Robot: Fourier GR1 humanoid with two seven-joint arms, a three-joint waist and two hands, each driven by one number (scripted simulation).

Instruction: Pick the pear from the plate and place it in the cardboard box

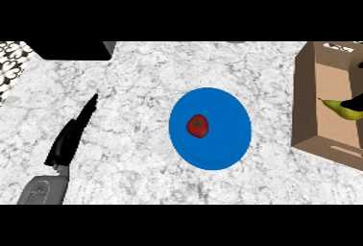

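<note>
While the right hand [355,102] shows only as a black sliver at the edge, its grip impossible to tell, the yellow-green pear [339,110] sits against it inside the brown cardboard box [310,91]. Released from height, the pear could bounce out. The left hand [71,137] rests open, far off.

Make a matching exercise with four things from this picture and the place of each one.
Things:
1 pear
2 red fruit
3 left hand
4 plate

Places:
a on the blue plate
b in the middle of the counter
c within the cardboard box
d at the view's left, open

Pairs: 1-c, 2-a, 3-d, 4-b
</note>
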